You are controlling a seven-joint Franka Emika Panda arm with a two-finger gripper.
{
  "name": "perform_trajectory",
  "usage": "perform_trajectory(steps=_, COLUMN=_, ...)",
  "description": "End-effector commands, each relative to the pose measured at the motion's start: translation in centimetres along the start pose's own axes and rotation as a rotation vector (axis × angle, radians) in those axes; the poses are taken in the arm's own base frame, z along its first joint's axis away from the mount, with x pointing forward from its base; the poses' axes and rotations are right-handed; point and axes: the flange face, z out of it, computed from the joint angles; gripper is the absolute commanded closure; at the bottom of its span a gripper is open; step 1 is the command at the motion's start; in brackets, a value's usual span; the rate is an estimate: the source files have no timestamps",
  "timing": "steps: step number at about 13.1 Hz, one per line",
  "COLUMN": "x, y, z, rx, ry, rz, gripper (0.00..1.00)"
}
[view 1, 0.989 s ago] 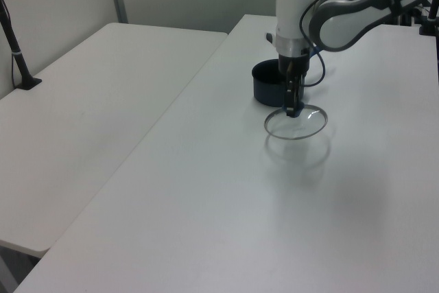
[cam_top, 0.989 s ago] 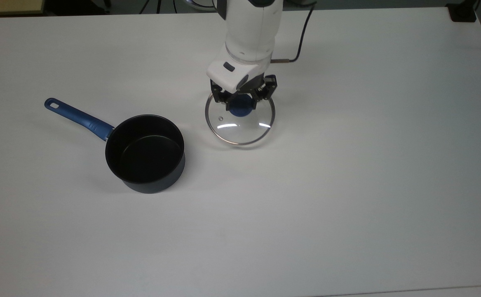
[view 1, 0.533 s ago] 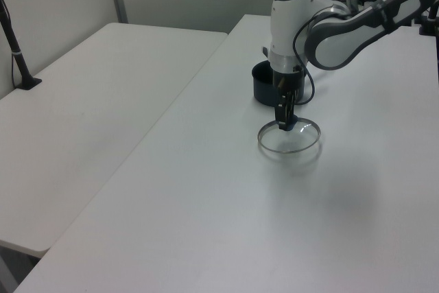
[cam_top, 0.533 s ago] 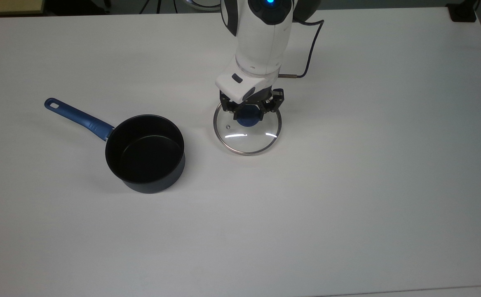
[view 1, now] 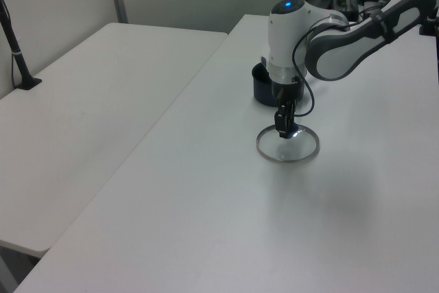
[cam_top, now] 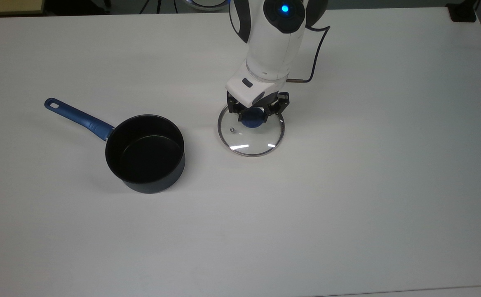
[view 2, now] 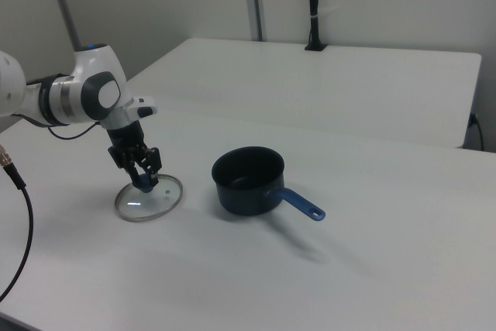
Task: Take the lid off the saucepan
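End effector [cam_top: 258, 114] fingers closed on lid [cam_top: 251, 138] knob, lid on table [cam_top: 347, 185].

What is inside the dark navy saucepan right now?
Nothing: the dark navy saucepan shows a bare black inside. Its round clear glass lid lies apart on the white table, with the gripper at its blue knob.

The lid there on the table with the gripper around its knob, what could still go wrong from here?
The gripper straddles the blue knob, so a crooked retreat might snag it and drag the glass lid across the table. The lid lies fairly close to the saucepan, so a drag towards the top view's left could knock them together.
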Motion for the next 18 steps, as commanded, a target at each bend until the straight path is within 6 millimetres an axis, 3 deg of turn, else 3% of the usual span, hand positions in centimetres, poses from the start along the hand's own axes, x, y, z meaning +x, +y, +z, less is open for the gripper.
perform_trajectory(steps=1, x=-0.2, y=-1.0, z=1.2, rx=-0.023, ry=0.006, rz=-0.003, gripper=0.37)
perform_trajectory(steps=4, x=-0.1, y=-0.4, z=0.5, rx=-0.023, ry=0.007, rz=0.007, gripper=0.03)
perform_trajectory(steps=5, x=-0.2, y=0.0, z=-0.4, rx=-0.023, ry=0.006, rz=0.012, gripper=0.0)
perform_trajectory(steps=7, x=-0.5, y=1.1, z=-2.6, rx=-0.021, ry=0.005, rz=0.018, gripper=0.0)
perform_trajectory(steps=11, x=-1.6, y=6.4, z=-9.3, rx=0.011, ry=0.018, rz=0.012, gripper=0.0)
perform_trajectory(steps=18, x=-3.8, y=17.5, z=-19.6, rx=0.105, ry=0.066, rz=0.038, gripper=0.0)
